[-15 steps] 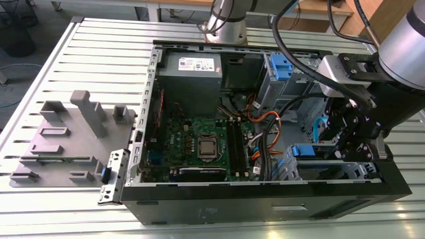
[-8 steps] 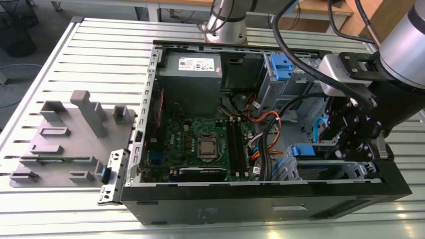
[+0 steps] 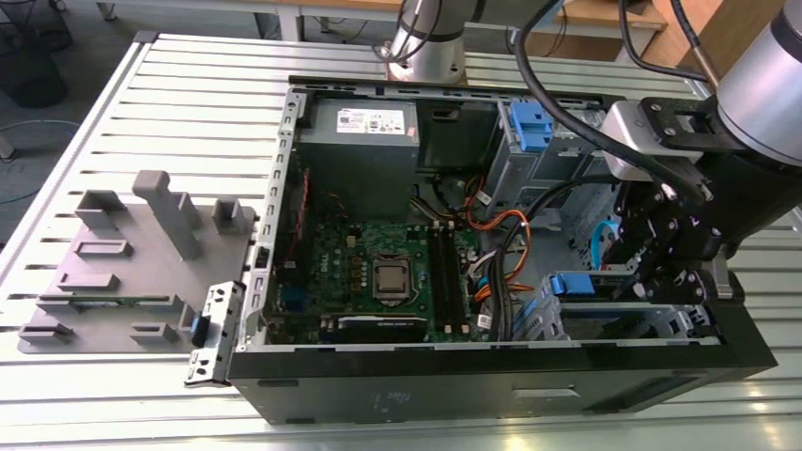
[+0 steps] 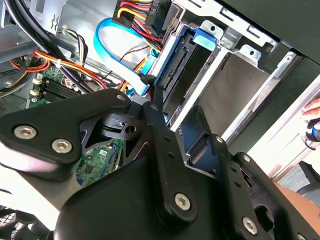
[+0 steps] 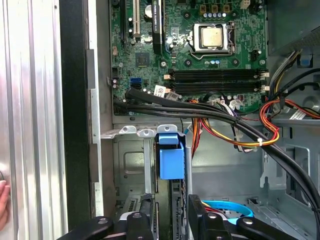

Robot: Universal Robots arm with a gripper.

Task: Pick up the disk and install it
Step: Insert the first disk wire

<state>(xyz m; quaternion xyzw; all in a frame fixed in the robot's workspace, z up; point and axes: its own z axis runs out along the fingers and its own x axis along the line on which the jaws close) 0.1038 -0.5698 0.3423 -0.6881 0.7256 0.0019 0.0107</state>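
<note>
One gripper (image 5: 171, 220) is down inside the computer case (image 3: 501, 385), its fingers (image 5: 197, 220) open around the disk (image 4: 184, 57), which stands in its slot. It looks nearly in. Seating it probably needs a straight, gentle push.

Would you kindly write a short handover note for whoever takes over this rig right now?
Gripper: down inside the computer case, at the drive cage, right by the disk.
Disk: on edge in the cage, blue rails on, connector end towards the cables.
Done: the disk is in the cage.
Left: full seating cannot be confirmed from these views; check it.
</note>
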